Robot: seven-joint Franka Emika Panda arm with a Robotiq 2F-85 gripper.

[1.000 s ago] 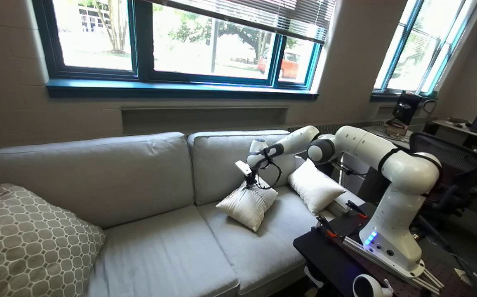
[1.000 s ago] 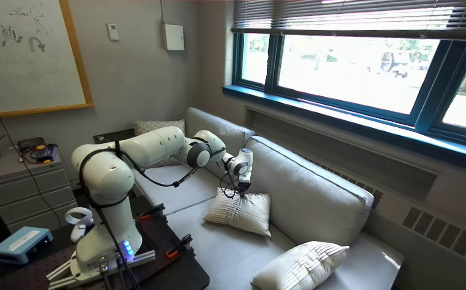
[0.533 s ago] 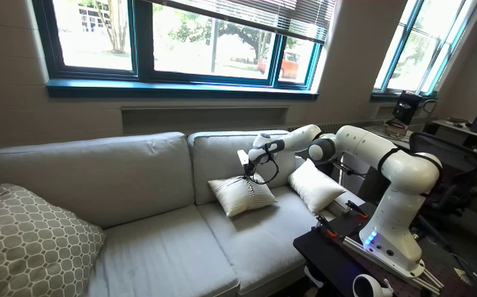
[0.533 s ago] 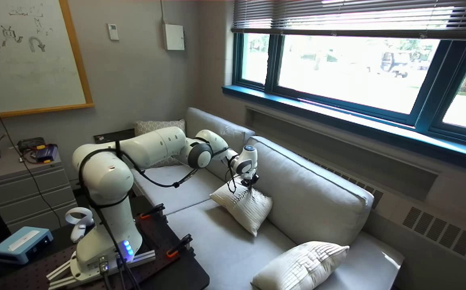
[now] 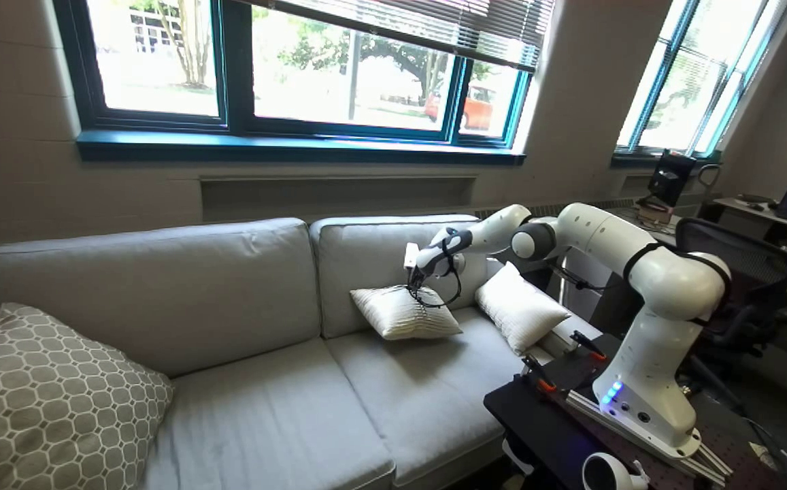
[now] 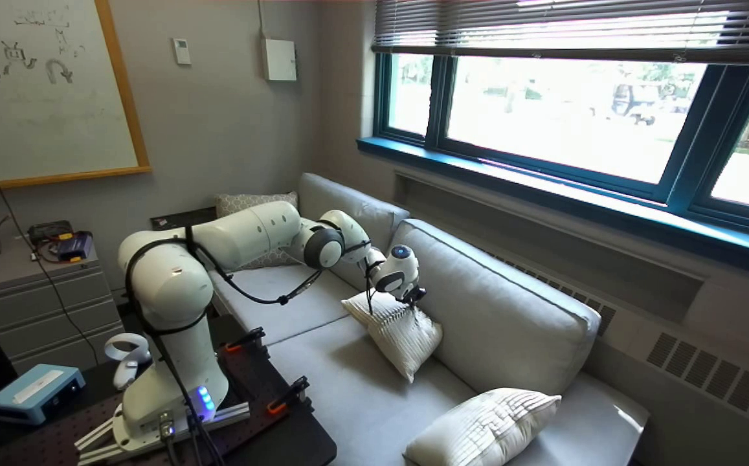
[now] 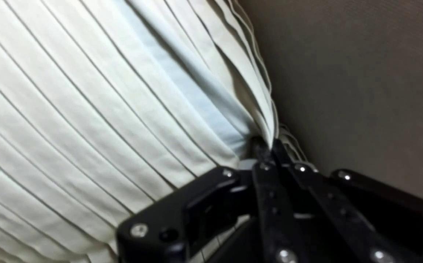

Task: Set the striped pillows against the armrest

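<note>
Wrist view: the gripper (image 7: 271, 146) is closed down, its fingertips drawn together upon a pinched fold of the striped pillow (image 7: 87, 109); the pleats run slantwise across the cover and crowd toward the grip; beyond the pillow's edge a dark grey-brown surface (image 7: 361, 91), not identifiable here, fills the right-hand side.

In an exterior view, the robot arm (image 5: 672, 286) reaches from a black table (image 5: 529, 408) over the sofa (image 5: 250, 408); the held pillow is tilted, in front of the back cushion (image 5: 359, 255), above or upon the seat cushion (image 5: 434, 401), which of these cannot be told; to its right a second striped pillow (image 5: 521, 309) leans slantwise against the armrest (image 5: 575, 331), so that it stands between the held pillow and that armrest; a large lattice-patterned pillow (image 5: 60, 401) occupies the opposite end.

In an exterior view, with a whiteboard (image 6: 44, 97), a filing cabinet (image 6: 44, 317) and a window (image 6: 562, 123) around the scene, the held pillow slopes beneath the gripper, a corner pointing downward, near the back cushion and well apart from the armrest; the second striped pillow lies in the foreground, partly cut off by the lower border; the fingertips are too small to make out.
</note>
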